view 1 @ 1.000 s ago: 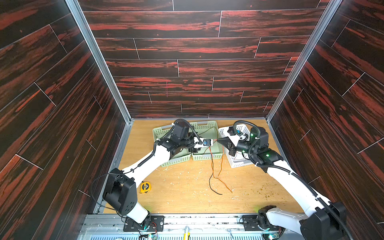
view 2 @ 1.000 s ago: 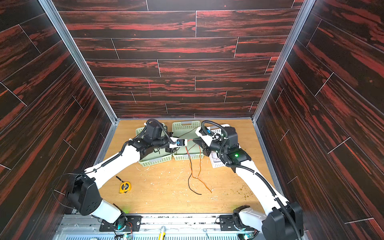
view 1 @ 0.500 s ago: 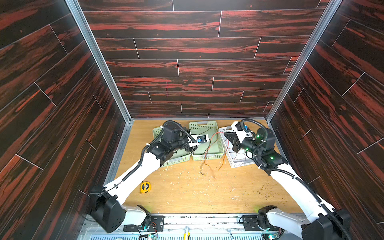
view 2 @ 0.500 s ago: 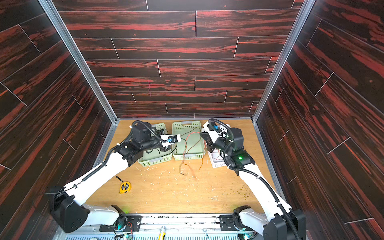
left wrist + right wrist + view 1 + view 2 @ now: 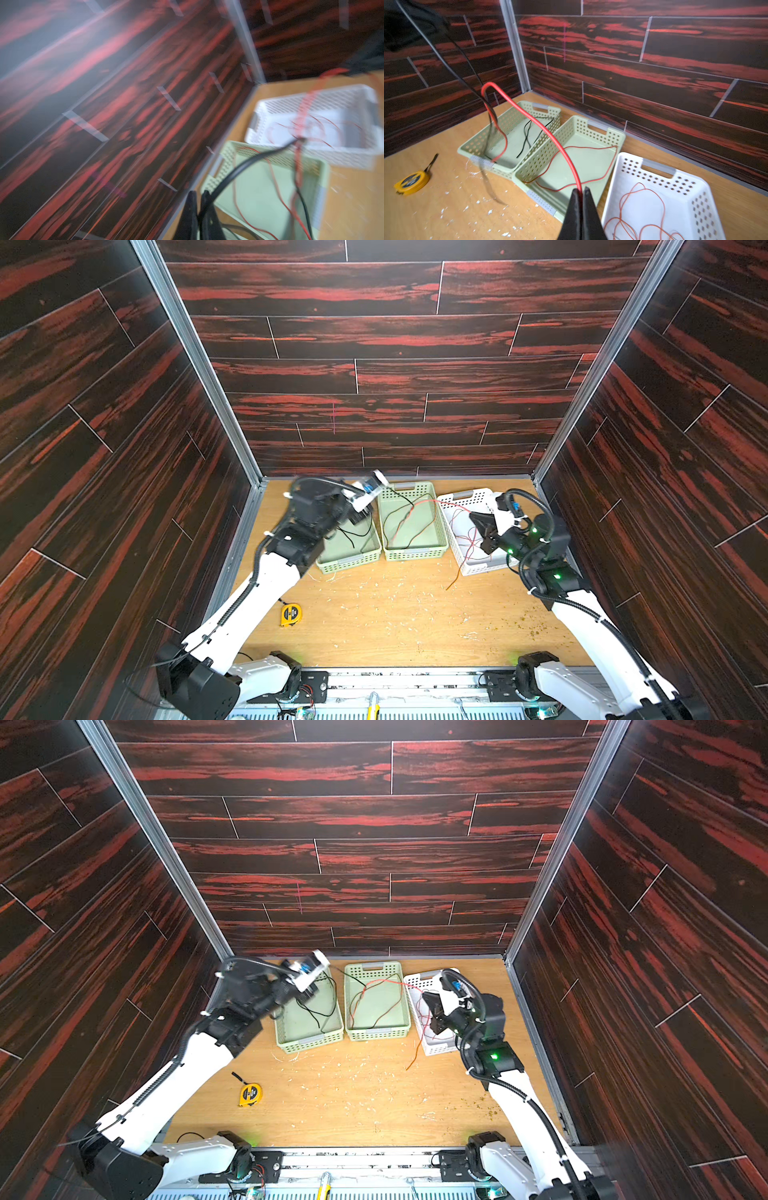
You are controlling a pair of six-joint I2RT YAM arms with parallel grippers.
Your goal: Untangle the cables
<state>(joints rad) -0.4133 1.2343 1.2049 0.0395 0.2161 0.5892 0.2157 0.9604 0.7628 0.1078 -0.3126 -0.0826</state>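
Over the bench (image 5: 395, 622), limp cables (image 5: 548, 133) were pinched: black by the left tool (image 5: 198, 194), red by the right tool (image 5: 581, 189) at three o'clock; ends judged surer holds.

The whole view is blurred. The left pincer (image 5: 199, 196) is clamped on a black cable (image 5: 249, 159), which runs across the green basket (image 5: 224, 166). It meets a red cable (image 5: 307, 99) in front of the white basket (image 5: 291, 104). Both baskets stand on the wooden surface (image 5: 353, 197).
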